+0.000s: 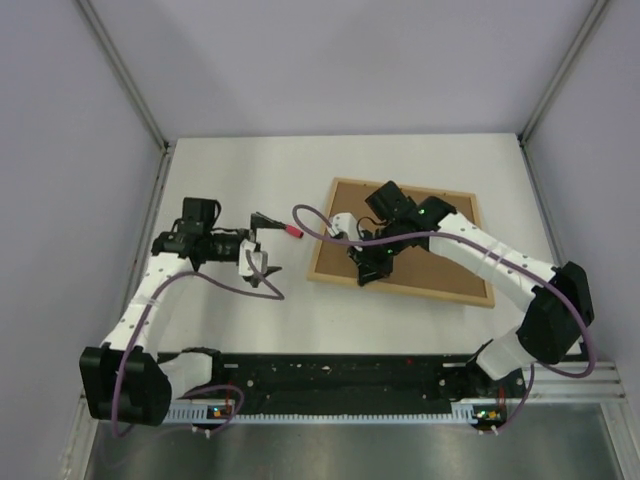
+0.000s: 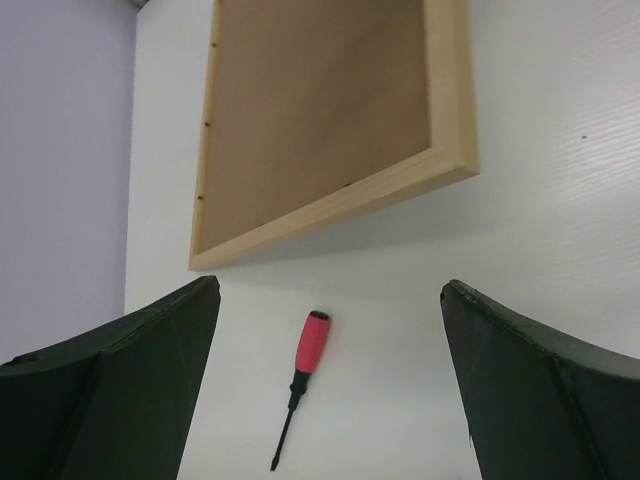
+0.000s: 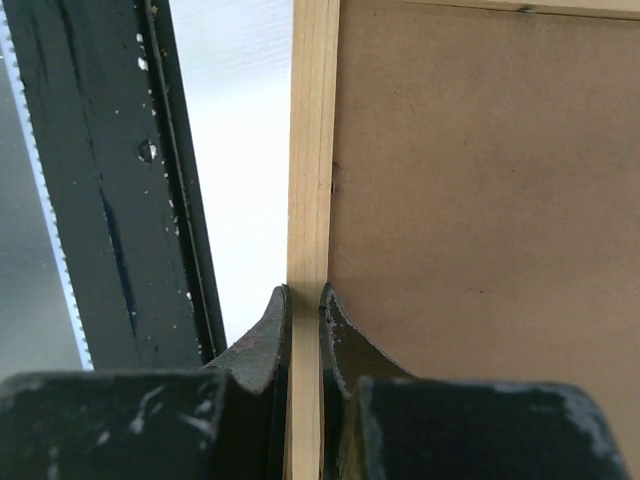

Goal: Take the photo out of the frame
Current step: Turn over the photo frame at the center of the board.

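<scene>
The frame [image 1: 430,292] lies back-up right of the table's [image 1: 400,170] centre, a brown backing board [image 1: 445,262] filling it (the photo cannot be seen). The right gripper [image 3: 305,295] is clamped on the frame's near rim, toward its left corner, one finger on each side of the wood. At left, the left gripper [image 1: 262,262] hangs wide open over the table. A red-handled screwdriver [image 2: 303,375] lies between it and the frame.

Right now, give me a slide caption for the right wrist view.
Right tool shut on the rim of the frame, brown backing board showing beside it.
</scene>
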Controlling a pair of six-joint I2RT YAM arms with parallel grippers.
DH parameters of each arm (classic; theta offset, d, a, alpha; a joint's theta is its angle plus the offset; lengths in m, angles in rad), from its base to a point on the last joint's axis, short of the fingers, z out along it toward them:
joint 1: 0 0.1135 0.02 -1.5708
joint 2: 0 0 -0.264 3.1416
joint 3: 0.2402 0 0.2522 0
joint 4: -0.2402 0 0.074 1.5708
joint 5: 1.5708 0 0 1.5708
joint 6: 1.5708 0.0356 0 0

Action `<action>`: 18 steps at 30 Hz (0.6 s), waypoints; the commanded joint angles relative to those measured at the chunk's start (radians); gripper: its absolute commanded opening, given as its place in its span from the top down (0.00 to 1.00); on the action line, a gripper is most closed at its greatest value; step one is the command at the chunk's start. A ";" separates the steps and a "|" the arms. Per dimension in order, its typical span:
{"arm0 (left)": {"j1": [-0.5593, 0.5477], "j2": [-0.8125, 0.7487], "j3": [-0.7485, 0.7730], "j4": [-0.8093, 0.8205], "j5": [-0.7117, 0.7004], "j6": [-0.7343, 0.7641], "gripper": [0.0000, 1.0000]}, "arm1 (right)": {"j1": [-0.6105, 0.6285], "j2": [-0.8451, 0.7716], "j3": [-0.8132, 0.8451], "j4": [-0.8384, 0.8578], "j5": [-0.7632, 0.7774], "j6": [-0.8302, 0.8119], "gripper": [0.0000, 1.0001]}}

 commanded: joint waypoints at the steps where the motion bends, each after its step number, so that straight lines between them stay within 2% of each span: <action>1: -0.081 0.000 -0.003 -0.178 0.001 0.271 0.02 | -0.018 -0.049 0.114 -0.070 -0.109 -0.014 1.00; 9: -0.217 0.078 0.010 -0.149 -0.070 0.285 0.02 | -0.032 -0.025 0.211 -0.125 -0.138 -0.017 1.00; 14: -0.277 0.139 0.020 -0.031 -0.124 0.201 0.02 | -0.035 -0.025 0.223 -0.127 -0.146 -0.017 1.00; 18: -0.299 0.176 0.017 0.101 -0.156 0.077 0.02 | -0.036 -0.031 0.229 -0.128 -0.152 -0.017 1.00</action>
